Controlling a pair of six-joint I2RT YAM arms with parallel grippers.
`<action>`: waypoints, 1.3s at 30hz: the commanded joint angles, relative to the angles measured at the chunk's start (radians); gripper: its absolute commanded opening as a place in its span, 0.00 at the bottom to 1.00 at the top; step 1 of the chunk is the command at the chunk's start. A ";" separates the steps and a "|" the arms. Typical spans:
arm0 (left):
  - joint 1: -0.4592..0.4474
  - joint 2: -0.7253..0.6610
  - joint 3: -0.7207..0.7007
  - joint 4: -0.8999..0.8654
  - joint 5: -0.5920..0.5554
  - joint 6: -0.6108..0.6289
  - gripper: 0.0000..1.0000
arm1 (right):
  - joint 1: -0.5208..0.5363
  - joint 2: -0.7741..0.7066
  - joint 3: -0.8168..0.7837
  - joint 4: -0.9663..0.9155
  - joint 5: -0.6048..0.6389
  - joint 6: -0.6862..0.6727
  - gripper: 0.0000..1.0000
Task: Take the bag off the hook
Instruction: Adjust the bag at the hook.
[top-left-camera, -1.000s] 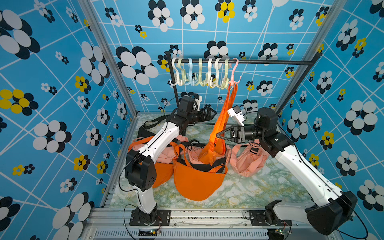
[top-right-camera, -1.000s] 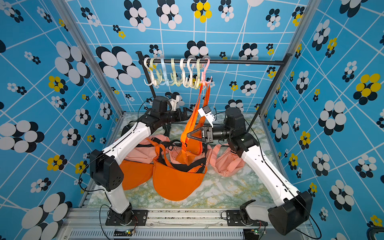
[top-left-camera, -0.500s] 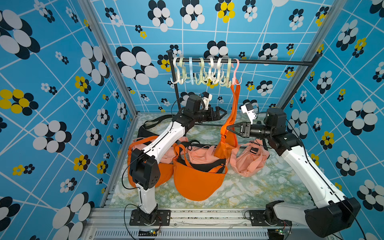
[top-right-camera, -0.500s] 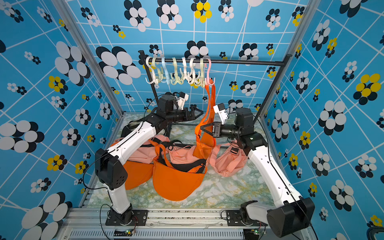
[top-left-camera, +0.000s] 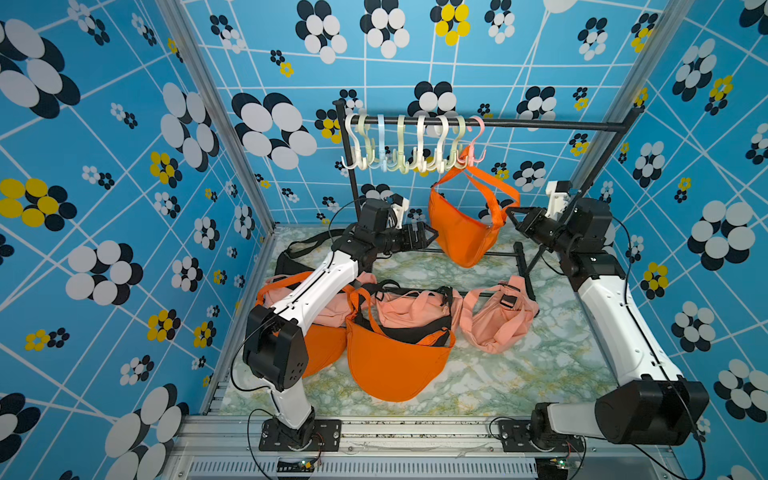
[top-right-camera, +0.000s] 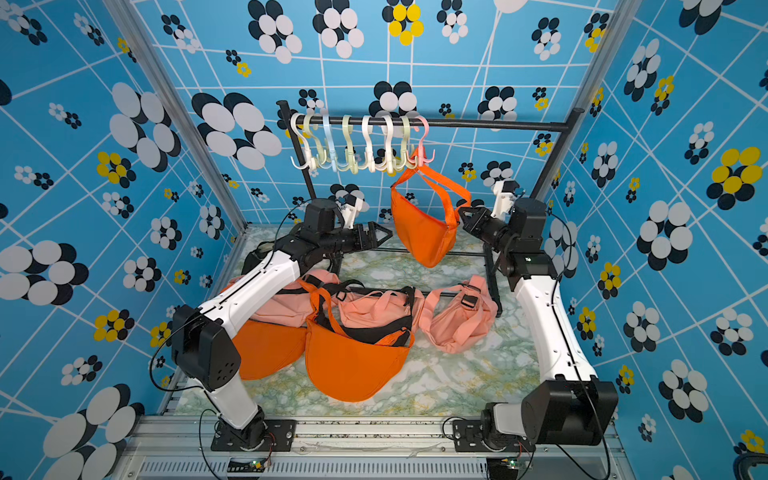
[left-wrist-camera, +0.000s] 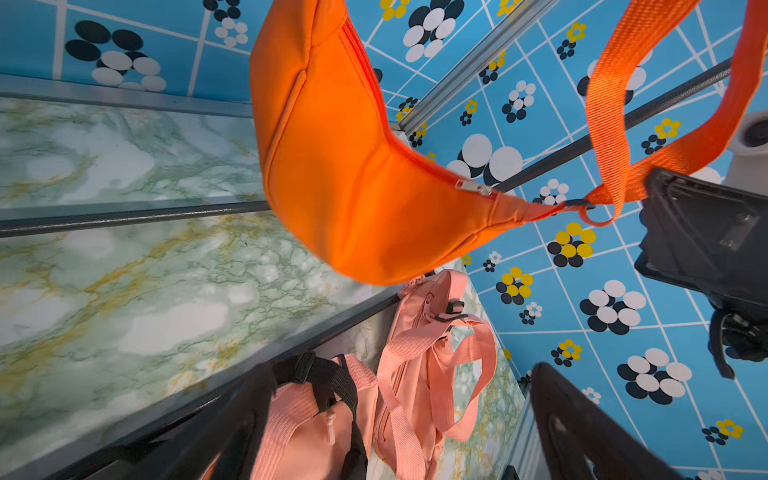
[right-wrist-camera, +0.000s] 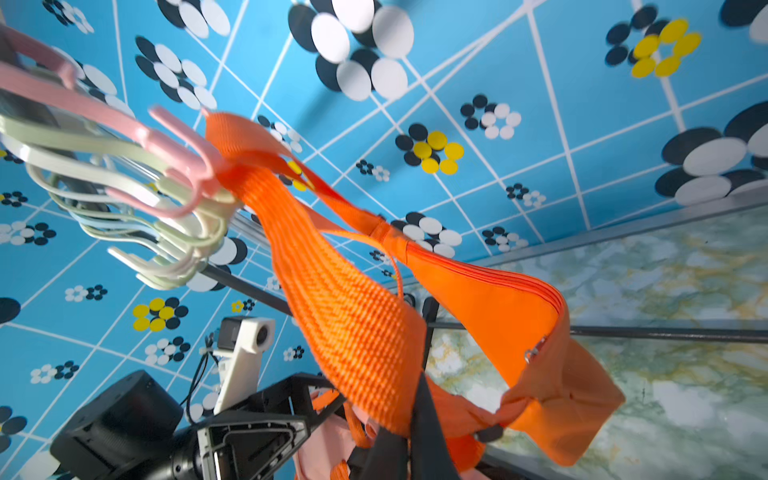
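Bag (top-left-camera: 459, 239) hangs from hook (top-left-camera: 478, 139) — right gripper (top-left-camera: 509, 212) clamps its strap (top-left-camera: 497, 189); left gripper (top-left-camera: 430, 237) gapes beside.

Brightly, evenly lit. Crisp in both top views, bowed toward edges. Smeared along orange strap (right-wrist-camera: 345, 328) just above right fingers (right-wrist-camera: 428, 436); soft-focused at left fingers (left-wrist-camera: 582, 432).
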 joint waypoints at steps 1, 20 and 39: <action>0.015 -0.031 -0.032 0.012 -0.005 0.000 0.99 | -0.041 -0.125 0.045 -0.027 0.185 -0.029 0.00; 0.002 -0.001 0.002 0.019 0.032 -0.019 0.99 | -0.035 -0.181 -0.092 0.045 0.140 0.093 0.00; -0.042 0.225 0.342 -0.004 0.116 -0.049 0.99 | 0.256 -0.064 -0.126 0.133 -0.310 0.038 0.00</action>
